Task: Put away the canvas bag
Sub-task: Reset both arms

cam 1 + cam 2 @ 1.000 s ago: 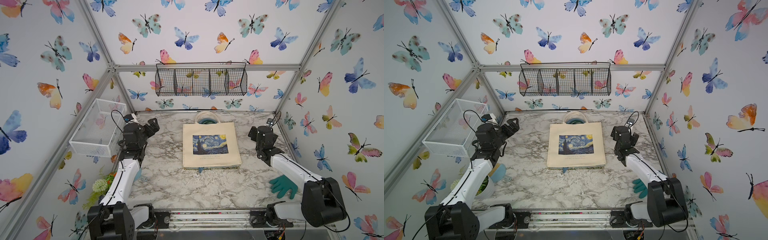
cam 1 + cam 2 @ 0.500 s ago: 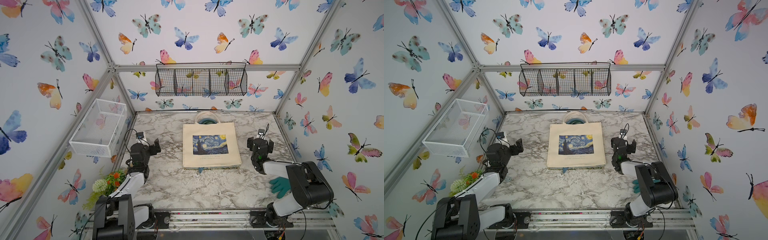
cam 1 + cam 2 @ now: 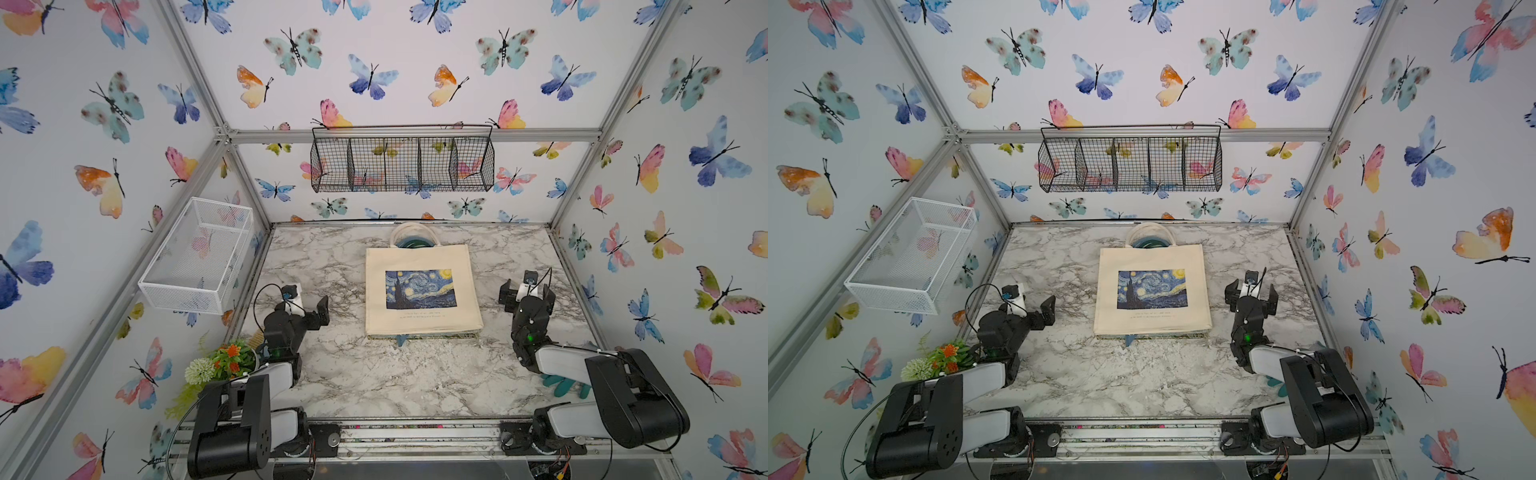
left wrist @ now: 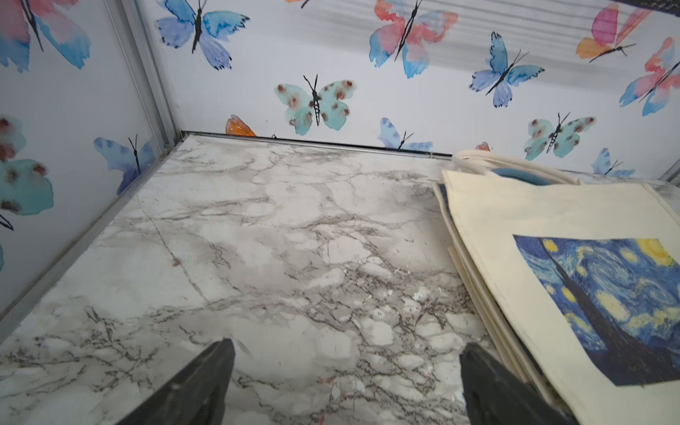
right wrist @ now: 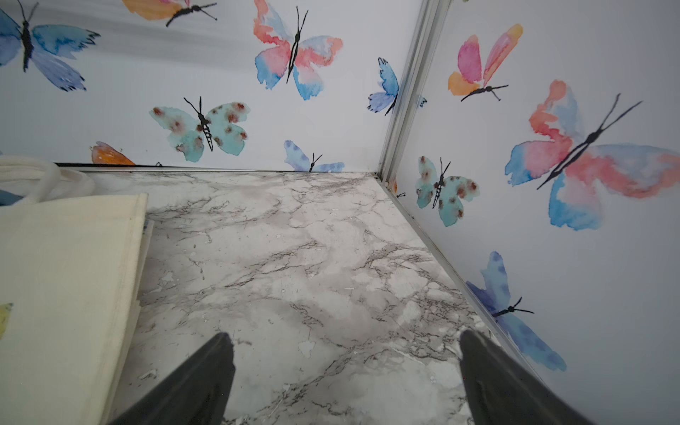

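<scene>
Lowered since before, left tool (image 3: 308,300) and right tool (image 3: 527,294) stand wide apart, empty, flanking the canvas bag (image 3: 422,286).

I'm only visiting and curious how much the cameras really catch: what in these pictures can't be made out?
- Blue round thing at the far end of the canvas bag: mostly covered by the bag in both top views, so I cannot identify it.
- Printed line under the bag's painting: too small to read.
- Teal object: largely hidden by the right arm in a top view.
- Blue bit at the bag's near edge: the bag hides the rest.
</scene>
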Robot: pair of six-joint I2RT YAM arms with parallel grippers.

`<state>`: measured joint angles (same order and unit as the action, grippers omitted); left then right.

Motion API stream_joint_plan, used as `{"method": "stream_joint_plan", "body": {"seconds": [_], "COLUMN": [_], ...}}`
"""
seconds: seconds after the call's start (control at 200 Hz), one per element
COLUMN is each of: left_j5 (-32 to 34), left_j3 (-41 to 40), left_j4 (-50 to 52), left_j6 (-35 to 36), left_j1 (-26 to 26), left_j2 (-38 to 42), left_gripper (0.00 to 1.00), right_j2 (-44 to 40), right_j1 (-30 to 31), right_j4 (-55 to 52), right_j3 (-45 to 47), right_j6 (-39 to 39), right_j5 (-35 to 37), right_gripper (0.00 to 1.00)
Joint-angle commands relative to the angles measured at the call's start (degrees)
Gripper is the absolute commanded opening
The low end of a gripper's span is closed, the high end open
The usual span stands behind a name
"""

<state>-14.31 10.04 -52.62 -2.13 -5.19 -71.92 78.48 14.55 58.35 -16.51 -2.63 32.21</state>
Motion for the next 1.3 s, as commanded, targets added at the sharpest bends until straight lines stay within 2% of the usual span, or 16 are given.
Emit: {"method": "stream_joint_plan", "body": {"seconds": [0.0, 0.155, 0.25, 0.31, 0.39, 0.481, 0.531, 0.611, 0.711, 0.761, 0.796, 0.856, 0.941, 1.041, 1.171, 1.296], "left_j5": [-3.5, -5.1, -4.4, -4.0, -4.8, -4.6, -4.4, -4.3, -1.9, 0.7, 0.9, 0.9, 0.9, 0.9, 1.0, 10.8], "left_j3": [-0.3, -1.5, -0.9, -1.2, -1.5, -0.4, -0.5, -0.2, 0.5, 1.2, 1.2, 1.2, 1.1, 1.2, 1.2, 2.1], "left_j4": [-7.4, -12.8, -11.8, -13.3, -18.0, -13.0, -13.4, -13.0, -11.6, -10.3, -10.2, -10.3, -10.3, -10.2, -10.3, -8.6], "left_j6": [1.6, 2.7, 2.9, 2.8, 2.5, 3.2, 3.2, 3.2, 3.6, 4.0, 3.9, 4.0, 3.9, 3.9, 4.0, 2.1], "left_j1": [-0.2, -0.3, -0.1, 0.0, 0.0, 0.1, 0.2, 0.2, 1.2, 2.6, 2.7, 2.7, 2.7, 2.7, 2.8, 4.6], "left_j2": [-0.9, -4.8, -5.5, -7.2, -10.1, -8.4, -8.6, -8.5, -8.8, -8.7, -8.6, -8.6, -8.6, -8.6, -8.7, -8.8], "left_gripper": [0.98, 0.98, 0.98, 0.98, 0.98, 0.98, 0.98, 0.98, 0.98, 0.98, 0.98, 0.98, 0.98, 0.98, 0.98, 0.98], "right_j2": [-1.7, -2.9, -3.8, -0.9, 2.2, 6.9, 8.4, 8.7, 10.1, 14.5, 14.5, 11.0, 14.1, 11.7, 12.7, 12.0], "right_j1": [-0.5, -0.5, -0.6, -0.6, -0.7, -0.9, -0.9, -1.1, -5.0, -6.6, -6.6, -7.0, -7.5, -8.3, -8.6, -8.6], "right_j4": [10.6, 9.8, 5.5, 13.7, 19.5, 22.7, 22.9, 13.8, 9.6, 18.2, 19.0, 7.6, 17.1, 7.5, 11.2, 9.8], "right_j3": [4.3, 5.3, 6.4, 9.6, 10.9, 9.7, 8.6, 4.4, 2.7, 3.6, 3.7, 1.5, 3.4, 1.0, 1.6, 1.6], "right_j6": [1.2, 0.7, 4.3, 4.6, 5.2, 4.0, 2.5, 1.5, 4.6, 3.4, 3.2, 5.3, 3.8, 3.7, 2.9, 3.0], "right_j5": [-1.5, -4.5, -1.5, 3.2, 1.1, 1.2, -1.6, -6.9, -13.3, -15.7, -15.9, -16.4, -18.1, -22.5, -24.1, -23.9], "right_gripper": [0.99, 0.98, 0.99, 0.99, 0.99, 0.98, 0.98, 0.98, 0.98, 0.98, 0.98, 0.98, 1.0, 0.99, 0.99, 1.0]}}
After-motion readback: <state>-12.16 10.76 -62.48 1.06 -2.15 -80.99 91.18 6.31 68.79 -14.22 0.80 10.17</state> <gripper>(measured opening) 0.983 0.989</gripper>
